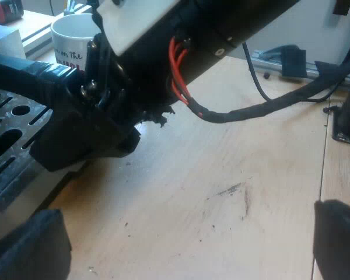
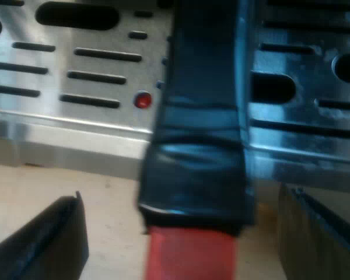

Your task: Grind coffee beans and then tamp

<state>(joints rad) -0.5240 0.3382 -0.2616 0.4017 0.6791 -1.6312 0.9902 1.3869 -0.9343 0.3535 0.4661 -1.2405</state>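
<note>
Dark handle ending in red (image 2: 193,175) lies between the right gripper's (image 2: 181,201) spread fingers, crossing the slotted steel tray's (image 2: 76,125) edge.

The left tool (image 1: 184,233) has two matte black fingers (image 1: 29,248) with blunt, rounded tips. The right tool (image 2: 181,233) has like black fingers (image 2: 44,239), thick and wedge-shaped. The right arm (image 1: 239,26) is a black tube bearing a white plate (image 1: 137,26)
</note>
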